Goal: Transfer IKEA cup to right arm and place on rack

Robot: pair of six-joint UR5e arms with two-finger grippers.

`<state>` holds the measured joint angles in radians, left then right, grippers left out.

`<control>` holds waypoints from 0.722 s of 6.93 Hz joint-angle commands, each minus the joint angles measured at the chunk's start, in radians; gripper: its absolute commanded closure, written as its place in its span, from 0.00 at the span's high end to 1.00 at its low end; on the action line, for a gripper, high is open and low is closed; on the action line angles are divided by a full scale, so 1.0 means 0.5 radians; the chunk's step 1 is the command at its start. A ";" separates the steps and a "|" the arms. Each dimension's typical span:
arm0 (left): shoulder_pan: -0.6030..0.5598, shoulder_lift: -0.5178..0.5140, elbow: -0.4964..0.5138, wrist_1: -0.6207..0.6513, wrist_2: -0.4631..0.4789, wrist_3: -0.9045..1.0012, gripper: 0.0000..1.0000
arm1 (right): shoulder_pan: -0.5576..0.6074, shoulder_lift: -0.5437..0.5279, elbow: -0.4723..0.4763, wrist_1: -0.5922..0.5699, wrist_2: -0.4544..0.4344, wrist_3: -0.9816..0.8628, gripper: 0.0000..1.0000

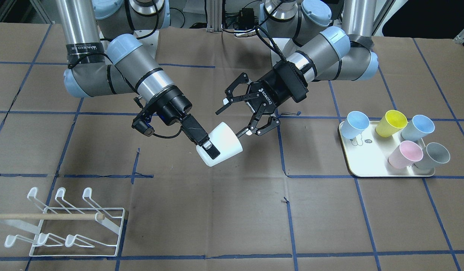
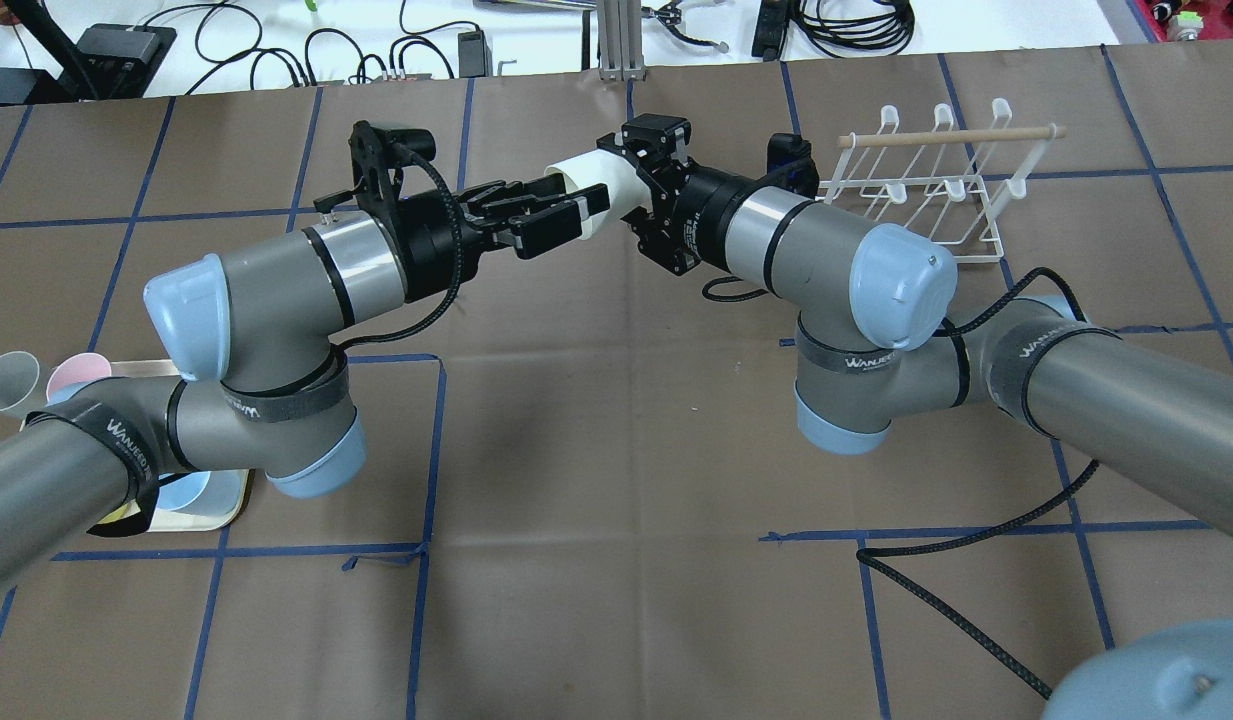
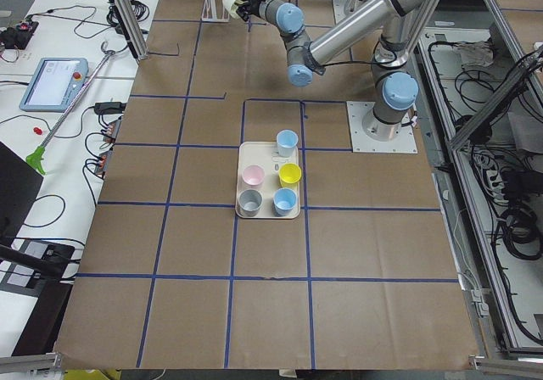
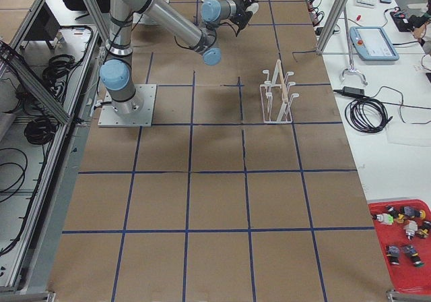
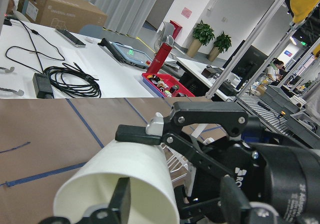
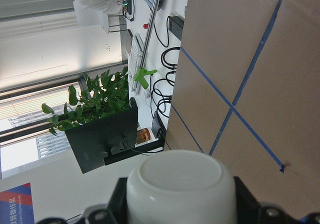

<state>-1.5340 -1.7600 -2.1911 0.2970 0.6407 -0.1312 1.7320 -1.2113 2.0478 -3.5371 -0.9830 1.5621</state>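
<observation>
The white IKEA cup (image 1: 225,140) hangs on its side above the table's middle. My right gripper (image 1: 209,150) is shut on the cup near its base, with one finger across the wall. My left gripper (image 1: 232,121) is open, its fingers spread wide by the cup's rim end. In the overhead view the left gripper (image 2: 566,215) meets the cup (image 2: 588,178) from the left. The right gripper (image 2: 631,180) holds it from the right. The left wrist view shows the cup's open rim (image 5: 125,176) close up. The rack (image 1: 77,222), white wire with a wooden dowel, stands near the table's edge.
A cream tray (image 1: 363,163) at the left arm's side holds several coloured cups: blue, yellow, pink, grey. The rack (image 2: 926,190) lies just beyond the right arm's wrist. Blue tape lines cross the brown table cover. A black cable trails near the right arm's base.
</observation>
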 commanded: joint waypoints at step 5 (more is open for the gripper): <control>0.399 0.274 -0.205 -0.218 0.107 -0.001 0.99 | -0.208 0.002 -0.076 0.027 0.048 -0.111 0.13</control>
<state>-1.3495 -1.6302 -2.2994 0.2459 0.6550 -0.1308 1.6811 -1.2099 2.0294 -3.5254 -0.9600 1.5407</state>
